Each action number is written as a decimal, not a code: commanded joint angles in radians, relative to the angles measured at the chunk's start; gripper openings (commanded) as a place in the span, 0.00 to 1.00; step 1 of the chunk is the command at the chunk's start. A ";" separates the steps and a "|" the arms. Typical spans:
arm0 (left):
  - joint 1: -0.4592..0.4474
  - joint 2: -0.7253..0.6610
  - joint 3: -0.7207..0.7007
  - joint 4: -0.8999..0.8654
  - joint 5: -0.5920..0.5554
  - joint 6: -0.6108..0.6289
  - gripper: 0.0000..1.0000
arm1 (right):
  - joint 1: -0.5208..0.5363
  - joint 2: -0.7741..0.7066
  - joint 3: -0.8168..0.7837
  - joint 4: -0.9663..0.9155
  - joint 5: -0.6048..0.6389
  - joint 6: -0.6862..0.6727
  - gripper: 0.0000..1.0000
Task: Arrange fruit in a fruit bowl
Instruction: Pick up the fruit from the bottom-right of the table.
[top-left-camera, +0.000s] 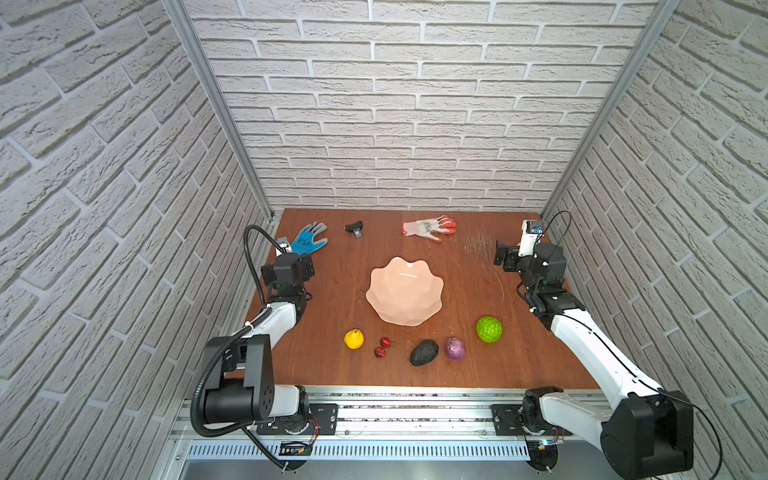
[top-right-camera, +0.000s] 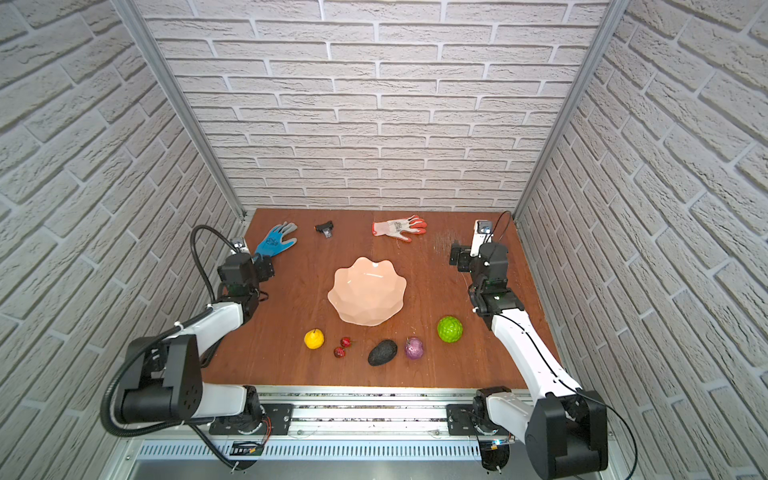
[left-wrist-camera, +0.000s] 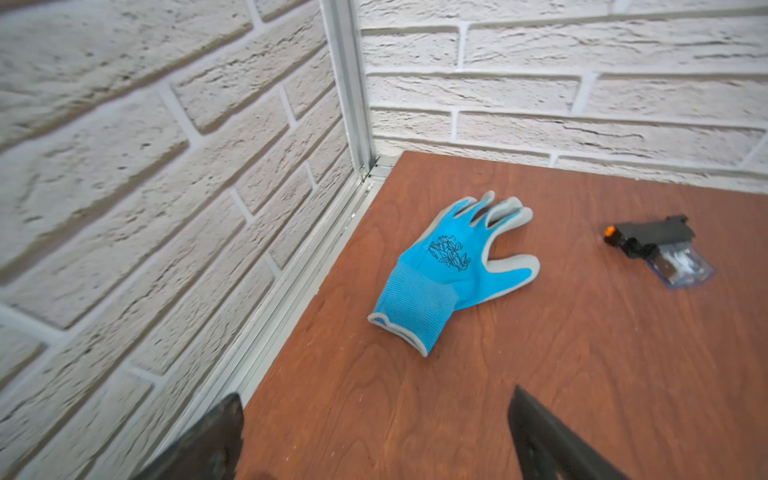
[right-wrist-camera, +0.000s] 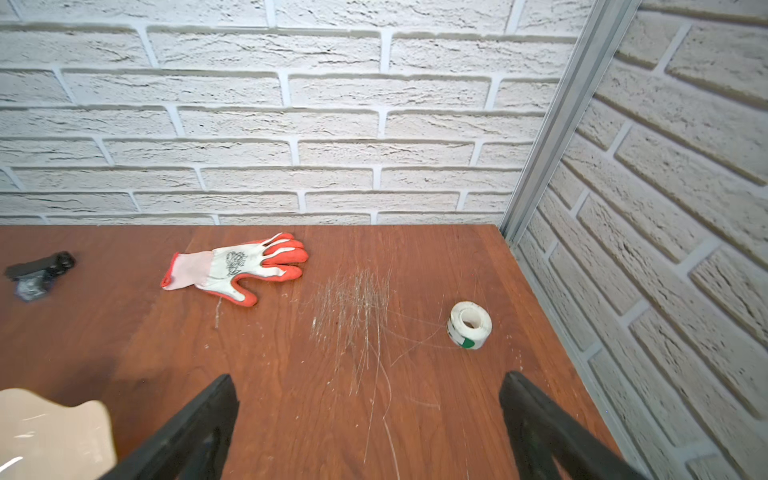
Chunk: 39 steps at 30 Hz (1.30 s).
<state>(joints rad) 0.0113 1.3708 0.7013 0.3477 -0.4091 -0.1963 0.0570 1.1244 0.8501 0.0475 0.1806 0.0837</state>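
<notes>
Right now both arms reach out over the table (top-left-camera: 332, 370) with their jaws spread. The left gripper (left-wrist-camera: 376, 395) holds its jaws wide apart above bare wood. Ahead of them lies the blue glove (left-wrist-camera: 453, 270), flat on the table with its fingers pointing away from the jaws. Farther ahead, on the side toward the other arm, sits the black clip-like gadget (left-wrist-camera: 656, 249).

The right gripper (right-wrist-camera: 370, 378) likewise stands fully open, its jaws over a patch of pale scratches (right-wrist-camera: 353, 307) in the wood. The tape roll (right-wrist-camera: 469, 324) sits a little ahead of the outer jaw, near the side wall. The white and orange glove (right-wrist-camera: 237, 268) lies farther ahead, beyond the inner jaw, close to the back wall.

The fruit bowl (top-left-camera: 405, 293) stands upright between the two grippers, well apart from each. In the right wrist view its wavy rim shows just beside the inner jaw.

All the fruit lies on the table behind both pairs of jaws, on the arm-base side of the bowl, in a loose row seen in both top views. The yellow round fruit (top-left-camera: 354, 339) is the piece nearest behind the left jaws. Next come the two cherries (top-left-camera: 382, 347), close together, then the avocado (top-left-camera: 424, 352) with the purple round fruit (top-left-camera: 455, 348) just beside it. The green ball (top-left-camera: 489, 329) lies behind the right jaws, near that arm's white forearm and apart from it.
</notes>
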 joint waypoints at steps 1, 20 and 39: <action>-0.062 -0.018 0.136 -0.338 -0.100 -0.102 0.98 | 0.001 -0.012 0.093 -0.335 -0.085 0.102 0.98; -0.283 -0.138 0.280 -0.688 0.005 -0.210 0.97 | 0.110 -0.064 0.178 -1.033 -0.090 0.284 1.00; -0.280 -0.266 0.149 -0.637 0.060 -0.291 0.98 | 0.201 0.247 0.044 -0.873 -0.080 0.294 0.99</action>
<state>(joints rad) -0.2695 1.1282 0.8650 -0.3256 -0.3645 -0.4675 0.2535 1.3499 0.9073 -0.8734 0.0959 0.3851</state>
